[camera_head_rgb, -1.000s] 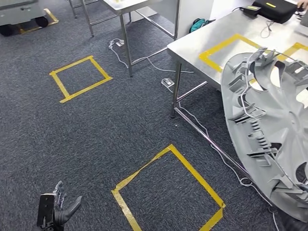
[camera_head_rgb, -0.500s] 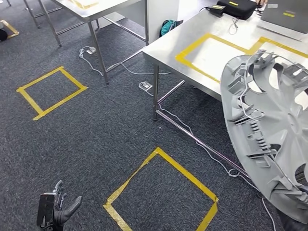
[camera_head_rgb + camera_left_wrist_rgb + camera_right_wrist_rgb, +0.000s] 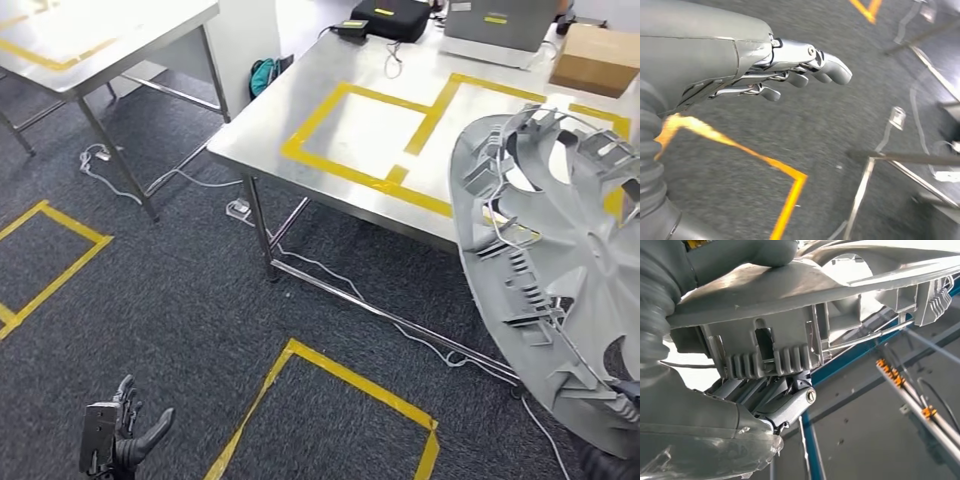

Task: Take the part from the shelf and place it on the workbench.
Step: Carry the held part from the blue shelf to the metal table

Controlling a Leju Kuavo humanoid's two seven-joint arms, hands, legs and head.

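Note:
The part (image 3: 558,270) is a large grey plastic wheel cover, ribbed back toward me, held tilted at the right of the head view. My right hand (image 3: 764,400) grips its rim (image 3: 791,285), thumb over one face and fingers under the other. The steel workbench (image 3: 302,110) stands ahead, its top marked with yellow tape rectangles (image 3: 355,130). The part overlaps the bench's near right edge in the picture. My left hand (image 3: 121,440) hangs low over the carpet at my left side. Its fingers (image 3: 791,65) are stretched out and hold nothing.
On the bench's far side are a black case (image 3: 389,15), a grey box (image 3: 498,20) and a cardboard box (image 3: 600,55). A second steel table (image 3: 98,40) stands at the far left. Cables (image 3: 362,300) trail under the bench. A yellow tape square (image 3: 340,400) marks the carpet.
The whole picture has shifted: the camera has turned right, bringing the workbench nearer the picture's middle and closer. The part and both hands keep their places in the picture.

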